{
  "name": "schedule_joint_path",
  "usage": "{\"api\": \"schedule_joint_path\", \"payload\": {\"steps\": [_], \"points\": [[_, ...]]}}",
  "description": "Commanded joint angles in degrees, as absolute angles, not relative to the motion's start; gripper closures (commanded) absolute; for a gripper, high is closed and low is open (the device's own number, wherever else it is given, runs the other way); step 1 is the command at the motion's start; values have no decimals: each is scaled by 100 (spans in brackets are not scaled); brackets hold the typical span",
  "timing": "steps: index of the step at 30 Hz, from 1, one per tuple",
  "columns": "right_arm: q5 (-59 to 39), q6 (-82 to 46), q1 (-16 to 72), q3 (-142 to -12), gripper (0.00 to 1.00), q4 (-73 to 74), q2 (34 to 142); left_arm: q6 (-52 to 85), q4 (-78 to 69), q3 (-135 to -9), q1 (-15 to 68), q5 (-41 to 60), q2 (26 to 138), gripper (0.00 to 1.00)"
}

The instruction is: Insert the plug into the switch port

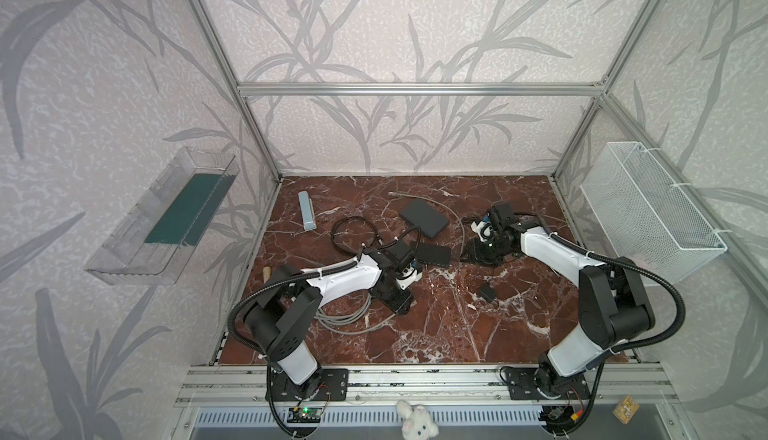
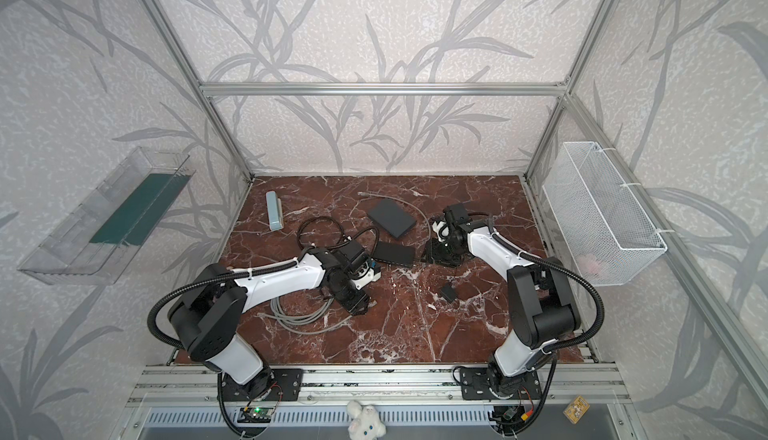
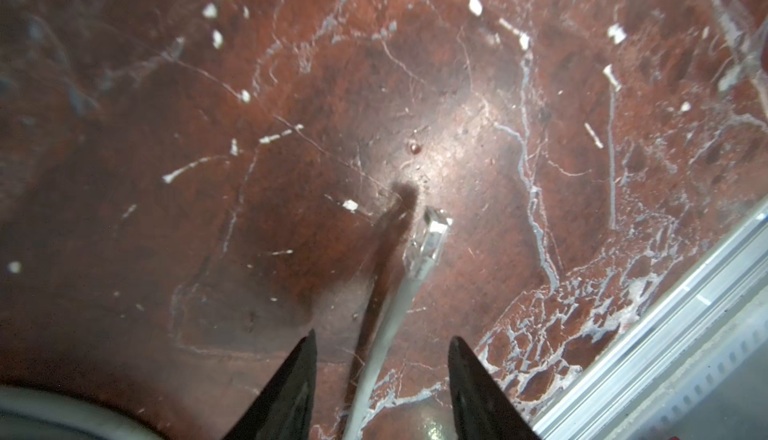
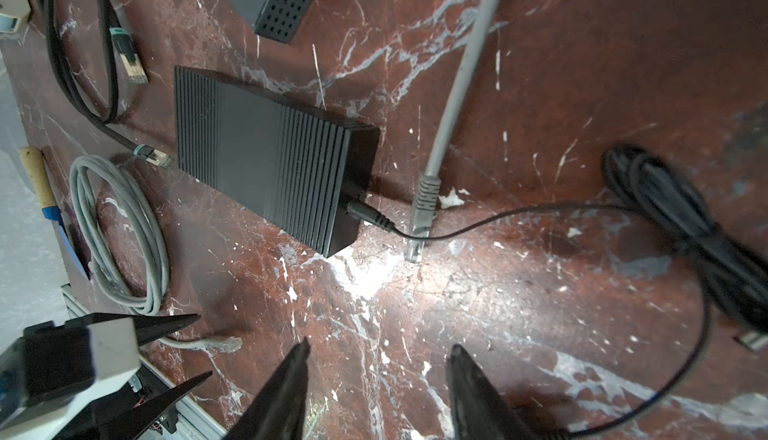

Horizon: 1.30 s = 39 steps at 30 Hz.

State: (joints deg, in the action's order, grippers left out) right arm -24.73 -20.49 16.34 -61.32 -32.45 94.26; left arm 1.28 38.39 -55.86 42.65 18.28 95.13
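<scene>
We see the left gripper (image 3: 383, 337) low over the red-brown marble tabletop (image 1: 415, 334). Its black jaws stand apart on either side of a thin grey cable (image 3: 374, 359) and do not press on it. The clear plastic plug (image 3: 430, 234) at the end of that cable lies just past the jaw tips, throwing a dark shadow beside it.

The plug is well apart from the black ribbed rectangular switch box (image 4: 266, 167), which lies flat between the two arms in both top views. A thin black power lead (image 4: 370, 215) enters the switch's short end. The right gripper (image 4: 380, 345) hovers near that end, jaws apart with nothing between them. A second grey cable's booted plug (image 4: 424, 201) lies just beside the switch's corner, crossing the lead.
</scene>
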Motion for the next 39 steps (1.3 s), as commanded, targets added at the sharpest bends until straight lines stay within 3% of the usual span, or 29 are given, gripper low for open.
{"api": "schedule_joint_path", "payload": {"steps": [1,5,8,13,23,39], "points": [[-2645,-2087,1635,-6103,47,-3381,9295,255,4074,-5744,4354,1680,9743,51],[-2672,-2069,1644,-5970,48,-3433,9135,627,3859,-5716,4454,1518,9893,60],[-2788,-1967,1652,-5831,51,-3465,9000,870,3679,-5703,4465,1369,9896,75],[-3464,-1808,1997,-5206,53,-2875,8617,897,3256,-5743,4456,1827,9738,89],[-5077,-2762,2285,-4193,47,-127,8340,260,3033,-6142,4219,3532,10130,91],[-5001,-3437,2382,-3902,50,1702,9269,-275,2769,-6696,3528,4768,10639,91]]}}
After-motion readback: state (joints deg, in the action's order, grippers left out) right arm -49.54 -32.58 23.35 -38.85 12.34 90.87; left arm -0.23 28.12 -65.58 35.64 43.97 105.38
